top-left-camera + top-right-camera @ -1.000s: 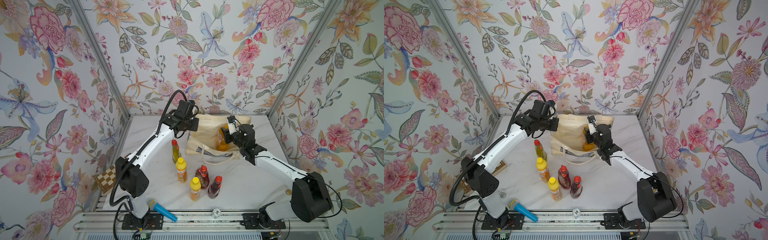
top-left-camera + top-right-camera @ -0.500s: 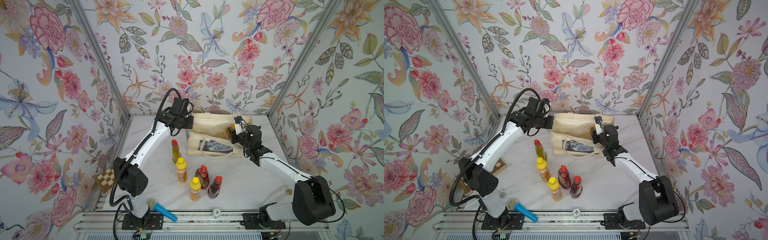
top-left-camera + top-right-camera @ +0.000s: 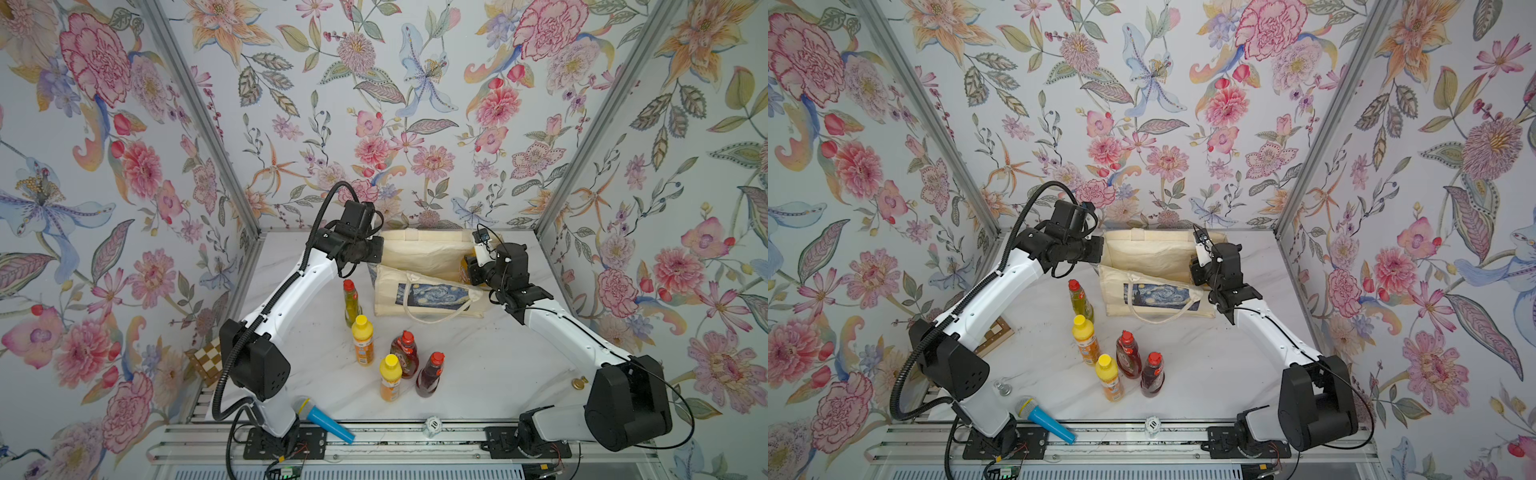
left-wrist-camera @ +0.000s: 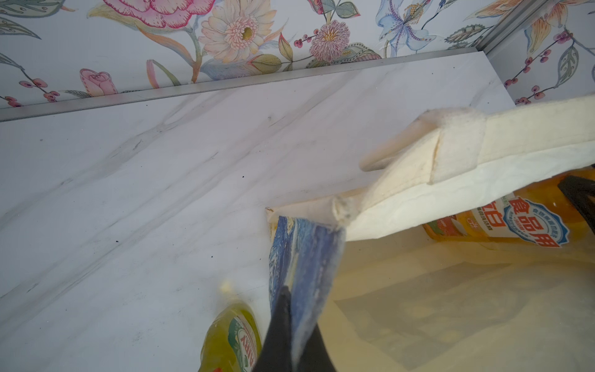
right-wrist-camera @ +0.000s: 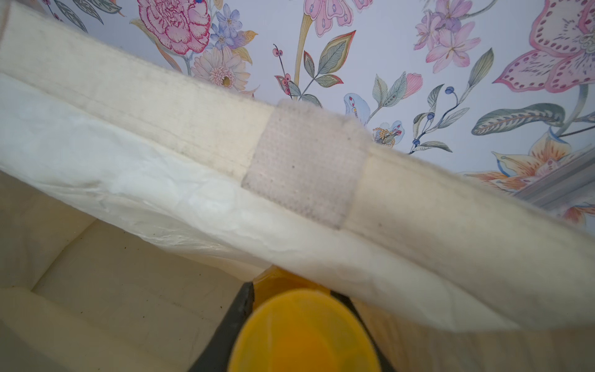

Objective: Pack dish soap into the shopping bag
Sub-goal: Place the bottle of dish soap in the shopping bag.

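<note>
Dish soap pump bottle clamped by its cap end in right jaws, inside shopping bag, right end | left jaws pinched on bag's left side rim | reckon it drops down-left from here

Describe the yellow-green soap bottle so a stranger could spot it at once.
Find the cream shopping bag with the blue starry picture at the back of the table. Just off its left front corner, between it and an orange yellow-capped bottle, stands the yellow-green bottle. It alone pairs greenish liquid with a red cap.
</note>
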Robot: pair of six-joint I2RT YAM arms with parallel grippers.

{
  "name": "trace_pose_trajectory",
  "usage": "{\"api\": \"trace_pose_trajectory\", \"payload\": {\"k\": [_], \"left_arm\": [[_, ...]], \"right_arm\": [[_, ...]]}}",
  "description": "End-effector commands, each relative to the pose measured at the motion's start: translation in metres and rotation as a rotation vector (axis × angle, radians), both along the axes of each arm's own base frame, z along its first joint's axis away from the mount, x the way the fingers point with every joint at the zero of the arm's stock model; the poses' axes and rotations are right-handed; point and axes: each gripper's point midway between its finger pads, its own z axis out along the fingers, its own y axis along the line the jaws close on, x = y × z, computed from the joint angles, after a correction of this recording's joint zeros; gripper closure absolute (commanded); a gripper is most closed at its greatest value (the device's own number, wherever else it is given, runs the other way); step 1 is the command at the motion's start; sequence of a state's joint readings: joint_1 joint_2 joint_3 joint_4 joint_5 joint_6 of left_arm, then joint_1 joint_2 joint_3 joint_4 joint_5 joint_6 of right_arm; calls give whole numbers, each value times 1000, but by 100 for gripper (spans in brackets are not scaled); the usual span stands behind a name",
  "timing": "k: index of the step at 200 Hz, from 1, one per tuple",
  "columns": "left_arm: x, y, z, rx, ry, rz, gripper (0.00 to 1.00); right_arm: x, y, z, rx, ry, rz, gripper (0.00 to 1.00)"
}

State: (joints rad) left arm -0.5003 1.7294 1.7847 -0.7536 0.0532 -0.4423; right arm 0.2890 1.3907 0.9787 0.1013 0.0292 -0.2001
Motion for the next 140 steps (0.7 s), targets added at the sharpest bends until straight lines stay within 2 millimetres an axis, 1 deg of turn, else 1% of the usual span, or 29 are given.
{"api": "trace_pose_trajectory", "payload": {"k": [1, 29, 40, 49, 69, 80, 96, 111, 121, 140], "left_arm": [[0, 8, 26, -43, -72, 13, 99], [-4, 1, 27, -87, -73, -13, 90], [-5, -1, 28, -95, -77, -16, 84], [-6, -2, 29, -99, -79, -21, 81], [-9, -2, 29, -103, -83, -21, 76], [-10, -1, 29, -103, -85, -20, 71], [-13, 0, 30, -96, -90, -16, 63], [-16, 1, 29, -82, -93, -12, 51], [-19, 1, 28, -66, -97, -10, 43], [-26, 1, 26, -10, -107, -3, 33]], "right_arm": [[6, -4, -1, 42, -23, -14, 100], [6, 6, -19, 67, 17, 9, 99], [6, 8, -25, 63, 28, 1, 99], [6, 8, -29, 60, 36, -7, 98], [6, 0, -34, 60, 40, -61, 98], [5, -5, -33, 68, 39, -91, 98], [3, -6, -28, 91, 38, -102, 97], [0, -7, -20, 124, 38, -120, 96], [-2, -7, -14, 148, 37, -123, 93], [-5, -6, -5, 185, 37, -129, 86]]}}
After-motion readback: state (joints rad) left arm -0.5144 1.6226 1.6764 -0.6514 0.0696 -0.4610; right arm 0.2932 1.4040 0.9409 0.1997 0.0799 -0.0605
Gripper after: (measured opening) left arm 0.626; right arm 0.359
